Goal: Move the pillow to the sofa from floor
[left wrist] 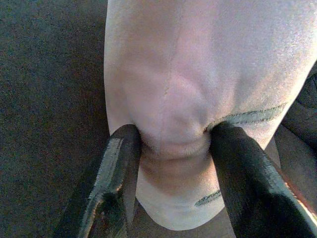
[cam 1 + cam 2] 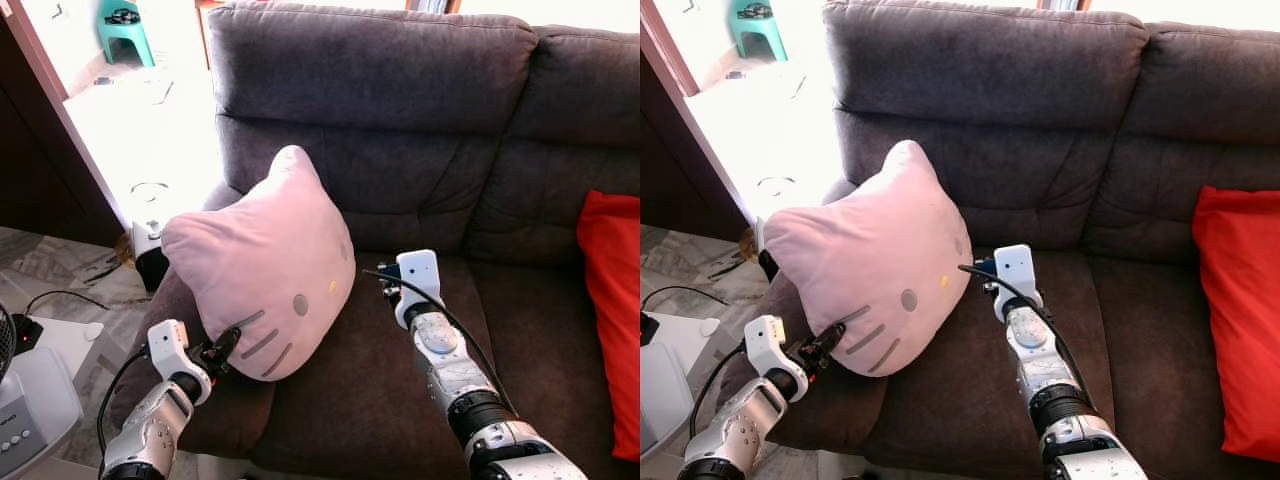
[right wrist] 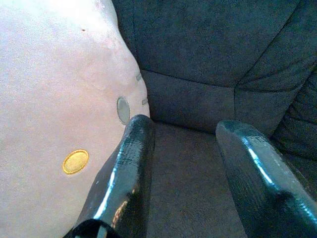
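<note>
Pillow: the pink cat-face pillow [image 2: 262, 265] stands tilted at centre-left of the left eye view, its lower edge on the sofa seat, leaning over the armrest corner.
Left gripper: the left gripper [image 1: 171, 148] sits at the lower left of the left eye view; its two black fingers [image 1: 115, 173] pinch a fold of the pillow's lower edge, the fabric bunched between them beside a grey whisker.
Right gripper: the right gripper [image 3: 183, 163] is at the centre of the left eye view, beside the pillow's right edge; its fingers are spread wide with nothing between them, one lying against or just beside the pink fabric.
Sofa: the dark brown sofa [image 2: 420, 120] fills the upper and right of the frame, its seat bare next to the pillow.
Red cushion: a red cushion [image 2: 612, 300] rests at the far right edge, well apart from the pillow.
Progress: by my judgement the pillow is off the floor and already borne by the sofa; what is left is for the left gripper to let go and both arms to draw back.
</note>
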`<state>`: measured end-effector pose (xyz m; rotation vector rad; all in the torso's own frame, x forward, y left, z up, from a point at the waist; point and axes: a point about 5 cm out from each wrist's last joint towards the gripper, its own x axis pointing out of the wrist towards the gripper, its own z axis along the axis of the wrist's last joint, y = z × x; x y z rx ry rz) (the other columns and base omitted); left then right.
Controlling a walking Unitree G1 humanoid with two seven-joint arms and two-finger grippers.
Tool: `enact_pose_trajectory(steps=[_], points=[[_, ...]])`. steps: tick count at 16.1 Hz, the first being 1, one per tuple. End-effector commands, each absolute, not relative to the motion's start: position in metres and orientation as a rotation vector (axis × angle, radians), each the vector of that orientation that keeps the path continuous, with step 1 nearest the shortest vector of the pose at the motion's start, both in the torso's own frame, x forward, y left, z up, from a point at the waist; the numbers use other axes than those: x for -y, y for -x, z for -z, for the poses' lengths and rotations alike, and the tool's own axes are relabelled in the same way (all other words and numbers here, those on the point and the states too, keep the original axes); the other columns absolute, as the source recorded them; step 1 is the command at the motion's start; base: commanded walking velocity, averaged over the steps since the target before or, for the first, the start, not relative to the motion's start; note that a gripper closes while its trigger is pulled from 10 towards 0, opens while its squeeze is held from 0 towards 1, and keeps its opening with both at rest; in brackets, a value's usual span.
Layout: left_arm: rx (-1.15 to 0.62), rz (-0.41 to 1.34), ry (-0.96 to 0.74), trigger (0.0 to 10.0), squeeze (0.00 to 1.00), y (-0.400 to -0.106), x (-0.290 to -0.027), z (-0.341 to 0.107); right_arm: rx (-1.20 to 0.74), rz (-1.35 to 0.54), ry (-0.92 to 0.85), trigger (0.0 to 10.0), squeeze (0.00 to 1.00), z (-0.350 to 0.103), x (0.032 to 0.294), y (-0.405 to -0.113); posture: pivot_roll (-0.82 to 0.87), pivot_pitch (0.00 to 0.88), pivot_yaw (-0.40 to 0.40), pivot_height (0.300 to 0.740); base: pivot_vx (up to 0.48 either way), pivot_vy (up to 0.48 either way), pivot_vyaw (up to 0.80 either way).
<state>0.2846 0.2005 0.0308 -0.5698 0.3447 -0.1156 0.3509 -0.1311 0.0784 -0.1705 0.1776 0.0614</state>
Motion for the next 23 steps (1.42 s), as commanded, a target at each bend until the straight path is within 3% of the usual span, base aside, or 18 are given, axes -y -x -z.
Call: enact_pose_trajectory(steps=[1, 11, 12, 13, 14, 18, 23], points=[[-0.366, 0.096, 0.571, 0.0, 0.00, -0.282, -0.203, -0.025, -0.188, -0.061, 0.171, 10.0, 0.00, -0.078, 0.132, -0.351, 0.15, 0.138, -0.039, 0.740, 0.000, 0.000, 0.00], [-0.342, 0.123, 0.505, 0.0, 0.00, -0.283, -0.207, -0.039, -0.191, -0.067, 0.167, 10.0, 0.00, -0.077, 0.130, -0.351, 0.15, 0.137, -0.039, 0.740, 0.000, 0.000, 0.00], [-0.350, 0.168, 0.514, 2.1, 0.00, -0.281, -0.200, -0.040, -0.192, -0.067, 0.167, 10.0, 0.00, -0.077, 0.130, -0.351, 0.15, 0.137, -0.039, 0.740, 0.000, 0.000, 0.00], [-0.360, 0.176, 0.514, 2.1, 0.00, -0.280, -0.199, -0.040, -0.192, -0.067, 0.168, 10.0, 0.00, -0.077, 0.130, -0.350, 0.15, 0.136, -0.040, 0.740, 0.000, 0.000, 0.00], [-0.374, 0.220, 0.515, 10.0, 0.00, -0.277, -0.195, -0.042, -0.191, -0.065, 0.168, 10.0, 0.00, -0.077, 0.131, -0.350, 0.15, 0.135, -0.040, 0.740, 0.000, 0.000, 0.00], [-0.402, 0.405, 0.499, 10.0, 0.00, -0.261, -0.177, -0.062, -0.194, -0.068, 0.168, 10.0, 0.00, -0.077, 0.130, -0.351, 0.16, 0.136, -0.040, 0.740, 0.000, 0.000, 0.00], [-0.429, 0.429, 0.569, 10.0, 0.00, -0.251, -0.173, -0.068, -0.196, -0.077, 0.164, 10.0, 0.00, -0.077, 0.127, -0.351, 0.16, 0.135, -0.041, 0.740, 0.000, 0.000, 0.00]])
